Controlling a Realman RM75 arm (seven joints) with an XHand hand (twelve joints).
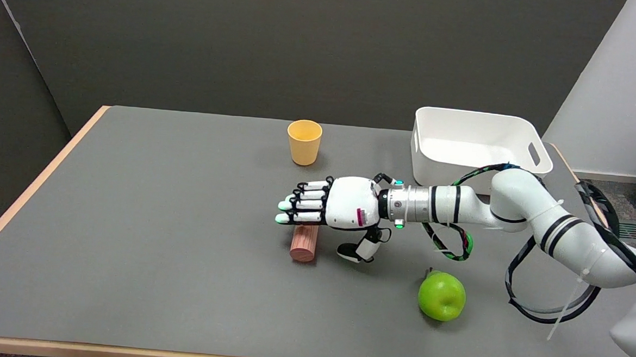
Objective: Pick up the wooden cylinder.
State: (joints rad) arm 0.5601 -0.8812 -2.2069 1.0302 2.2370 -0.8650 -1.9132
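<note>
Green apple (442, 296) nearest; wooden cylinder (304, 243) lying, axis toward camera; right hand (332, 204) spread above.

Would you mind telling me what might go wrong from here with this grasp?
The robot hand hovers open over the cylinder, which lies on its side, so a glancing touch might roll it away. The thumb sits toward the apple; a wide closing sweep may miss the cylinder.
</note>
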